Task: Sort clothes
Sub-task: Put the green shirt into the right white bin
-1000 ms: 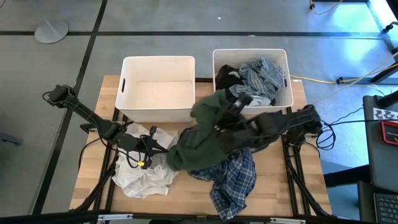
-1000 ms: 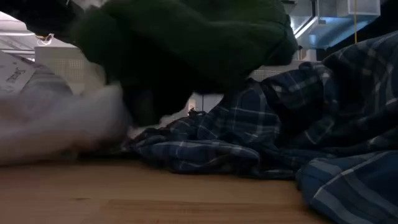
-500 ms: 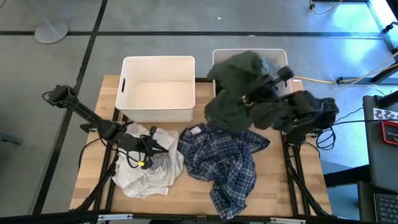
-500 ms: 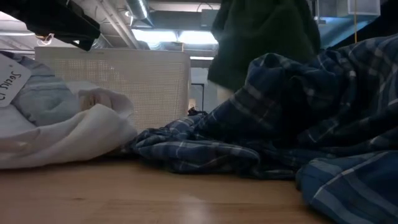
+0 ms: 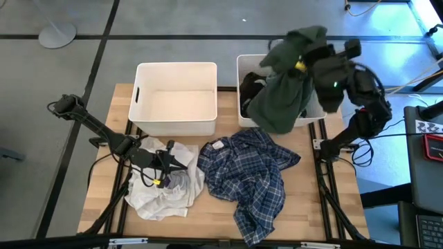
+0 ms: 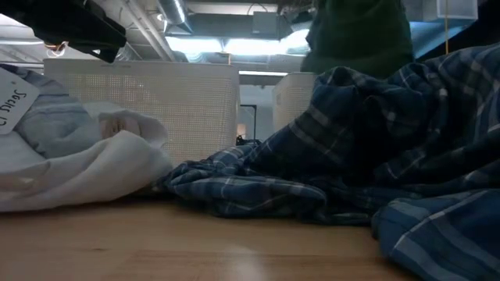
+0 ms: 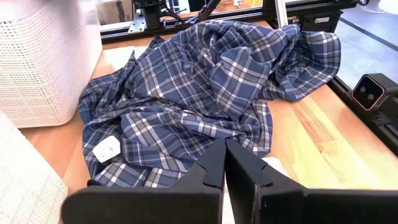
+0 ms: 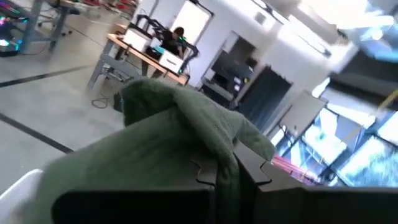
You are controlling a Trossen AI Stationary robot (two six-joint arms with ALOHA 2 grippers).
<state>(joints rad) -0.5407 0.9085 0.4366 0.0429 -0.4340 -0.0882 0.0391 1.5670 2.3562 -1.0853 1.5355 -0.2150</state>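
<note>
A dark green garment (image 5: 280, 97) hangs over the right white bin (image 5: 241, 69), with my right gripper (image 5: 299, 63) shut on it high above the bin. That bin holds dark and grey-blue clothes (image 5: 252, 86). The navy-and-white plaid shirt (image 5: 252, 173) lies crumpled on the table's middle and right. White and pale clothes (image 5: 163, 190) lie in a heap at the near left. My left gripper (image 5: 169, 160) is shut just over that heap, pointing at the plaid shirt (image 7: 205, 87); I cannot tell whether it touches the cloth below. My right gripper pinches a bunched fold of the green garment's upper part (image 8: 214, 155) between its two fingers, which point about level. Several layers bulge over the fingers. The garment hangs slack below the gripper, lifted clear of the table, its lower end (image 5: 273, 124) at the bin's near rim.
A second white bin (image 5: 138, 90) stands at the far left of the table, beside the right one. Bare wood shows along the near edge (image 6: 234, 250) and at the near right. Cables and a dark stand sit off the table's right side (image 5: 422, 131).
My right gripper has risen and swung toward the far right with the green garment, turning as it went. The garment has come off the plaid shirt, lifted clear of the table, and now hangs over the right bin. The plaid shirt lies uncovered.
</note>
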